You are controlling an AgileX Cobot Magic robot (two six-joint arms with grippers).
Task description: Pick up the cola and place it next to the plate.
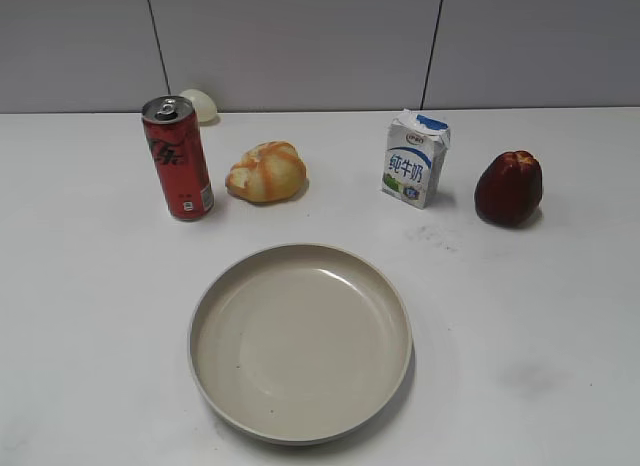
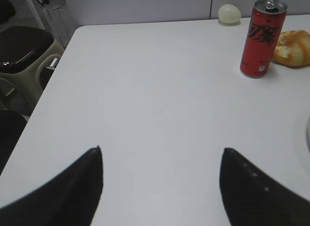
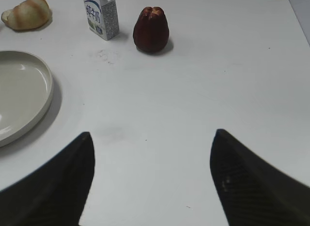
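The cola [image 1: 178,158] is a tall slim red can standing upright at the back left of the white table; it also shows in the left wrist view [image 2: 261,38] at the upper right. The plate [image 1: 205,316], wide, beige and empty, lies at the front centre; its right part shows in the right wrist view [image 3: 42,80]. My left gripper [image 2: 162,153] is open and empty over bare table, well short and left of the can. My right gripper [image 3: 152,138] is open and empty, right of the plate. Neither gripper shows in the exterior view.
A bread roll [image 1: 266,172] lies right of the can. A white-and-blue milk carton [image 1: 416,158] and a dark red fruit [image 1: 509,188] stand at the back right. A pale egg-like object [image 1: 199,104] sits behind the can. A chair [image 2: 22,54] stands off the table's left edge.
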